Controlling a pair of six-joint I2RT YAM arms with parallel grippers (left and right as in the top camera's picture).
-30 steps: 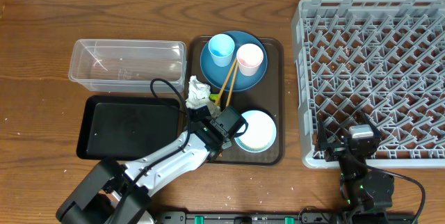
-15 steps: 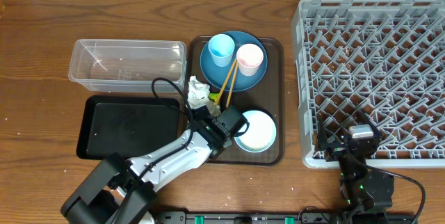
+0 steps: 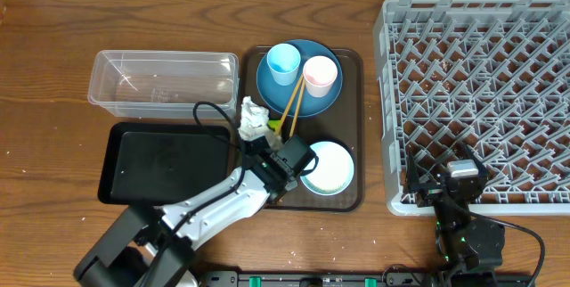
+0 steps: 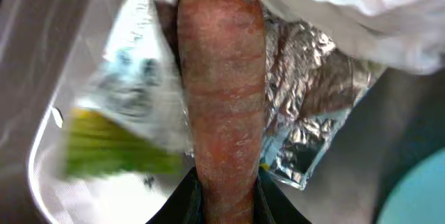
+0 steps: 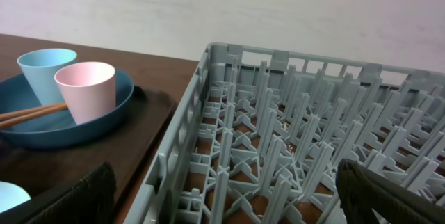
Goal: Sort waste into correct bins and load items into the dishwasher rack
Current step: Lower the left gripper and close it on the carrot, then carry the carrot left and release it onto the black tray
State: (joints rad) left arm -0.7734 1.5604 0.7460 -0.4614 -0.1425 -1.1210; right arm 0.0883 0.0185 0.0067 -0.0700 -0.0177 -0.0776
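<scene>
My left gripper (image 3: 264, 147) has its fingers pressed against both sides of the carrot (image 4: 222, 113), a rough, ridged orange stub. It lies on the crinkled wrapper (image 4: 118, 113), its top end under soft white tissue (image 4: 334, 8), at the brown tray's (image 3: 349, 71) left edge. The bowl (image 3: 328, 168) crowds in just to the right. My right gripper (image 5: 229, 193) gapes wide and empty at the rack's (image 5: 292, 113) near edge.
</scene>
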